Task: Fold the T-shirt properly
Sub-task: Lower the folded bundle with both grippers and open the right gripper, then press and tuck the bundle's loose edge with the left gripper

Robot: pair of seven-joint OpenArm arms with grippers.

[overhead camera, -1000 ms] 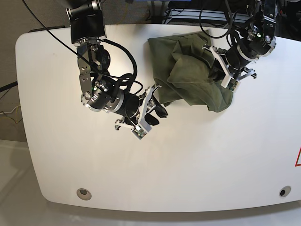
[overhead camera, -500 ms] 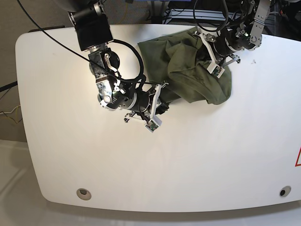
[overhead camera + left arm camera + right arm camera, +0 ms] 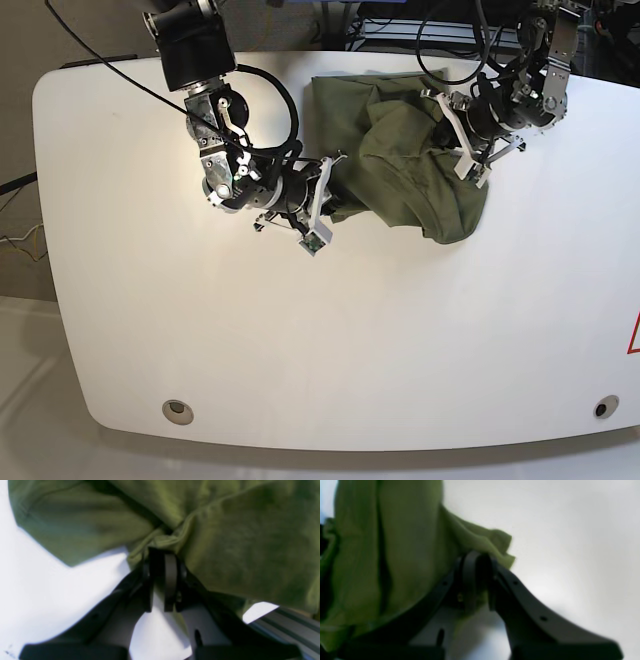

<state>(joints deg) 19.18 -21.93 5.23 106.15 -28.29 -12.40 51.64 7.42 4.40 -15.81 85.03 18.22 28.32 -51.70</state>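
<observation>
The T-shirt (image 3: 405, 175) lies bunched at the bench's (image 3: 300, 340) far edge, no print or label readable. The left gripper (image 3: 162, 555) and the right gripper (image 3: 477, 557) each pinch its cloth between clenched fingers.

A white table (image 3: 330, 350) with rounded corners fills most of the room from where I stand. Its top is glossy and catches bright light, brightest near 10 o'clock. A round metal grommet (image 3: 179, 410) sits by the edge at 7 o'clock, a smaller dark one (image 3: 600, 408) at 5 o'clock. A red mark (image 3: 634, 335) shows at the edge near 4 o'clock. Pale floor (image 3: 30, 400) lies past the table at 8 o'clock, with thin cables (image 3: 18, 245) trailing at 9 o'clock. Behind the table at 12 o'clock stand dark metal rails (image 3: 400, 30).
</observation>
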